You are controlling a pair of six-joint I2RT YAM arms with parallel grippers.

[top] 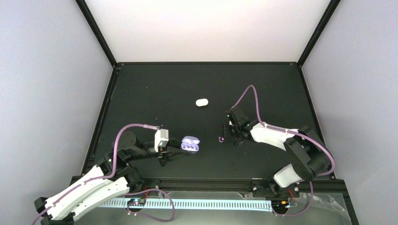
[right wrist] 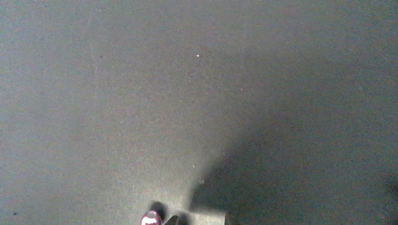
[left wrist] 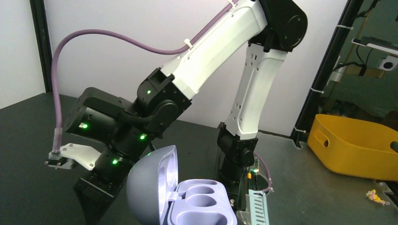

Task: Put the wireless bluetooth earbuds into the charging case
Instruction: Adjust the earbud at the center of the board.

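Note:
A purple charging case (top: 190, 145) is held just off the table with my left gripper (top: 179, 150) shut on it. In the left wrist view its lid (left wrist: 149, 185) stands open and the moulded wells (left wrist: 202, 206) are empty. My own left fingers are hidden in that view. A tiny purple earbud (top: 220, 138) lies on the black table just left of my right gripper (top: 233, 135). The right wrist view shows that earbud (right wrist: 151, 218) at the bottom edge, outside the two fingertips (right wrist: 174, 220). Those tips stand slightly apart with only bare table between them.
A small white oval case (top: 202, 102) lies shut near the table's middle, further back. The black table (top: 159, 93) is walled on three sides. Past its right side, the left wrist view shows a yellow bin (left wrist: 356, 145). My right arm's base (left wrist: 237, 154) stands behind the purple case.

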